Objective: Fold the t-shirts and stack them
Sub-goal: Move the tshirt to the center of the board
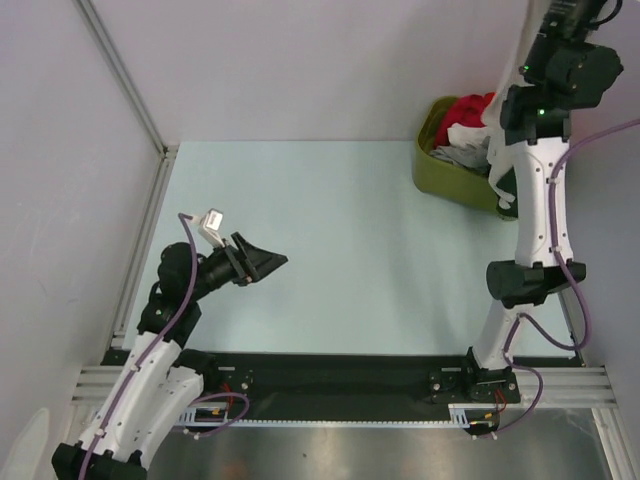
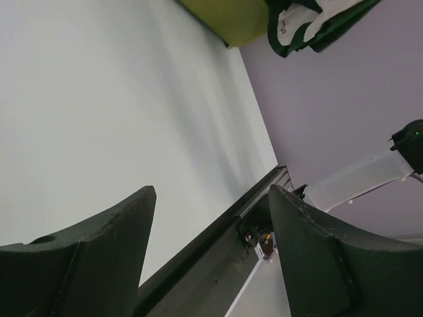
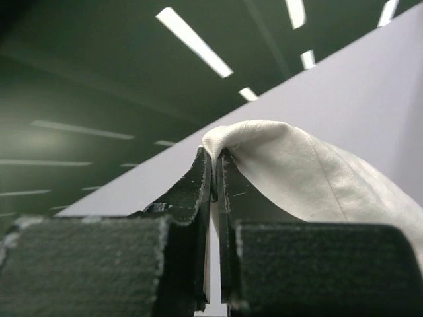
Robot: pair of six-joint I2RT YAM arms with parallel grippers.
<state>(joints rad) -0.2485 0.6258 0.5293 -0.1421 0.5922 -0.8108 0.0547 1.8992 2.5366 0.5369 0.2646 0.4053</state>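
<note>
At one o'clock from overhead, the right arm (image 1: 535, 200) reaches high, its jaws pinched shut on a fold of cream-white t-shirt (image 3: 310, 172) hanging over the olive tub (image 1: 445, 180). At eight o'clock, the left arm (image 1: 190, 275) hovers above the counter (image 1: 330, 220), jaws spread wide, gripping nothing.

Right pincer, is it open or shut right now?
Shut on a cream-white t-shirt: in the right wrist view the right pincer has its jaws pressed together with a fold of cloth pinched at the tips.
</note>
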